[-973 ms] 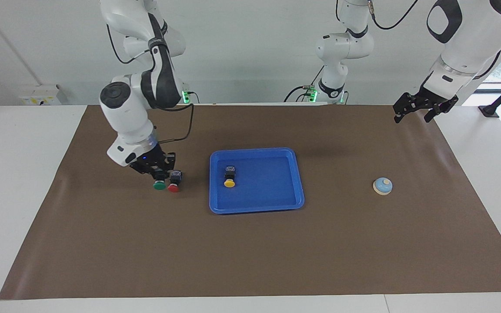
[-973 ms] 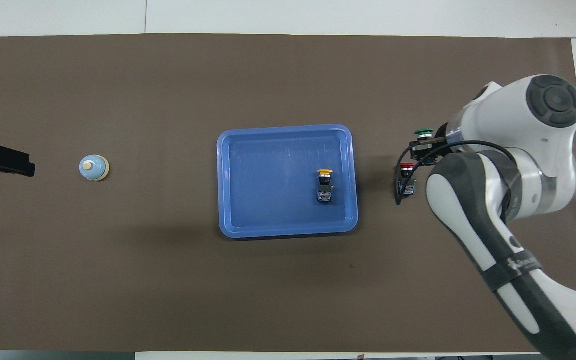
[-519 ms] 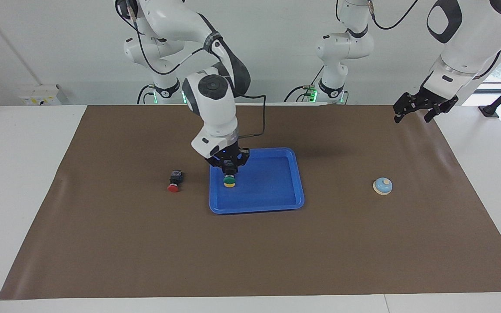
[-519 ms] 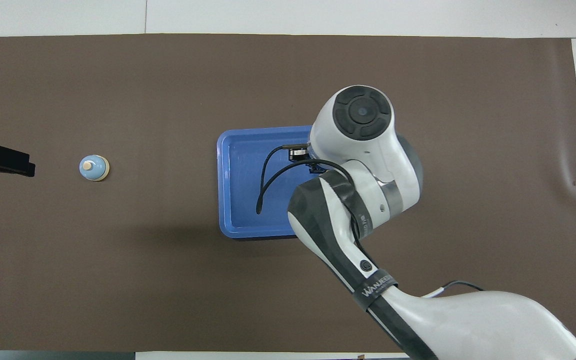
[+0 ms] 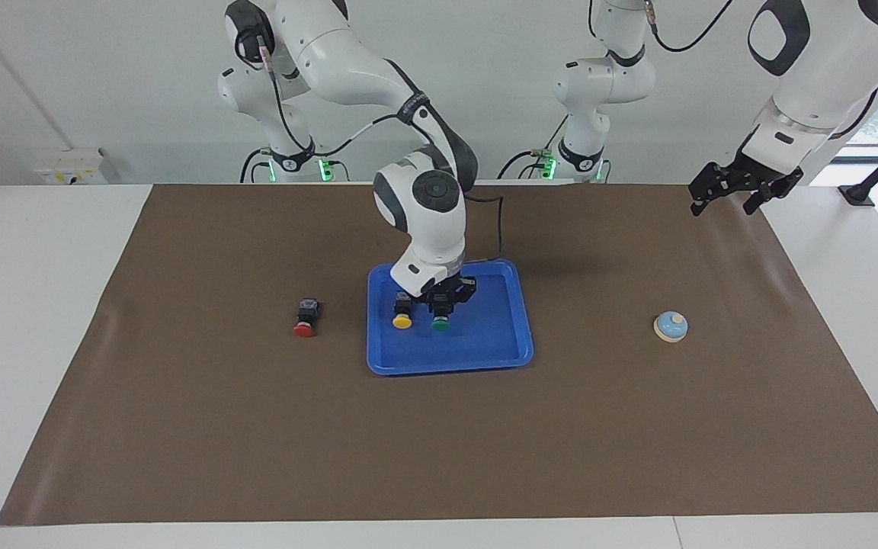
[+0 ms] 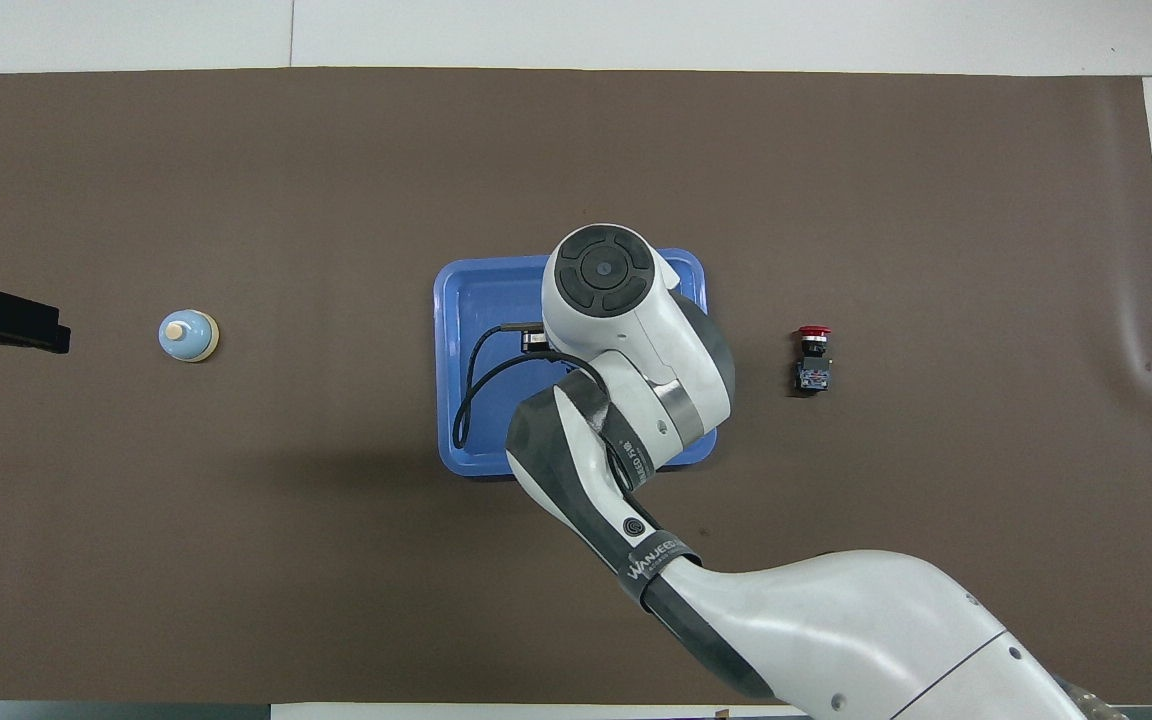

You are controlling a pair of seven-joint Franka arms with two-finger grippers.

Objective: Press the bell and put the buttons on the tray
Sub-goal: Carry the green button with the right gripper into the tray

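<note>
The blue tray [image 5: 485, 351] [image 6: 476, 300] lies mid-table. My right gripper [image 5: 443, 303] is low inside it, shut on the green button [image 5: 440, 325]. That button is held level right beside the yellow button [image 5: 402, 320], which rests on the tray floor. In the overhead view my right arm hides both of them. The red button [image 5: 304, 328] [image 6: 813, 350] lies on the mat beside the tray, toward the right arm's end. The light-blue bell [image 5: 670, 326] [image 6: 188, 335] sits toward the left arm's end. My left gripper [image 5: 722, 200] waits open in the air over the mat's end there.
A brown mat [image 5: 256, 442] covers most of the white table [image 5: 43, 305]. My right arm's elbow and forearm [image 6: 636, 400] span the robots' side of the tray.
My right gripper lifted the green button from beside the red one and carried it into the tray, down beside the yellow button. The left arm stayed still.
</note>
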